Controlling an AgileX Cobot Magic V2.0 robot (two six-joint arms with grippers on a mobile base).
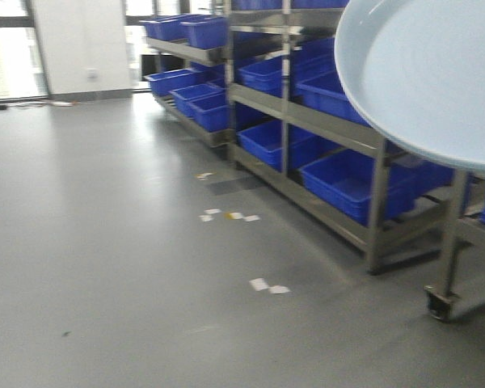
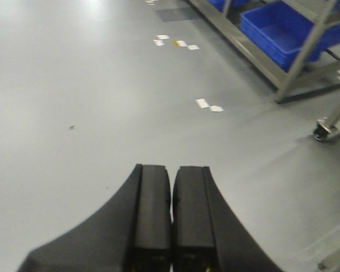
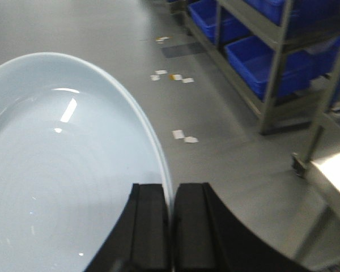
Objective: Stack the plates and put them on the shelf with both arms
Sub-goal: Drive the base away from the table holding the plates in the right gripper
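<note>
The right tool [image 3: 171, 195] is clamped on the rim of a pale blue-white plate [image 3: 62, 170]. Its two black fingers pinch only the near edge, while the rest of the dish spreads out to the left with nothing under it. In the front view the plate [image 1: 428, 73] hangs high at the upper right, in front of the steel rack. Whether a second plate is stacked with it cannot be told from these views. The left tool [image 2: 171, 175] is closed on nothing, fingers pressed together, over the floor and apart from the plate. The main hazard, as I judge it, is that single-edge hold. The rim is glossy and the wide dish is cantilevered off one pinch, so a jolt of the base or a quick swing of the arm could let it pivot or slip out. A fall onto that hard floor would likely break it. The steel rack [image 1: 323, 121] with its blue bins [image 1: 347, 182] stands to the right, and a castered frame leg [image 1: 439, 303] is nearer. The plate's free edge could clip an upright if the turn toward a shelf is tight. Empty and closed, the left tool gives no support unless it opens and takes the opposite rim.
</note>
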